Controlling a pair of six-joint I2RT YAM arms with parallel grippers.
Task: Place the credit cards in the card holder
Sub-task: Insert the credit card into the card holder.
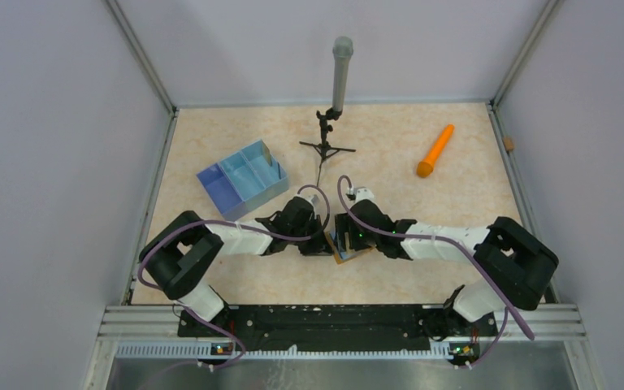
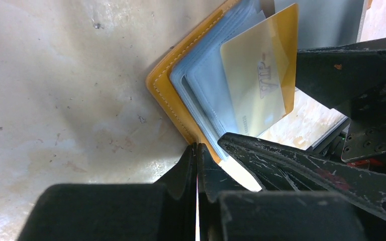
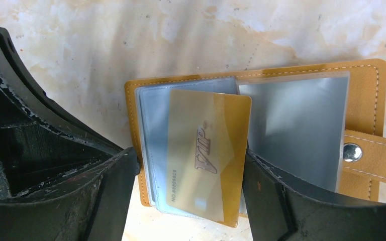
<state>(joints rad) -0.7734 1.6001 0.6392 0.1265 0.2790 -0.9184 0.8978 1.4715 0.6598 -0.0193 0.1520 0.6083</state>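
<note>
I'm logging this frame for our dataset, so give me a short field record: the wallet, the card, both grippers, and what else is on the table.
card holder: open on the table
gold card: tilted over the clear sleeves, one end past the holder's edge; how far it is inserted is unclear
left gripper: shut, tips at the holder's edge
right gripper: open, fingers either side of the card
elsewhere: blue divided tray, orange stick, tripod stand

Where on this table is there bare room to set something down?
Far right, between the orange stick and the right arm; far left corner behind the blue tray. Crowded mid-front, where the left tool and right tool meet over the card holder.
</note>
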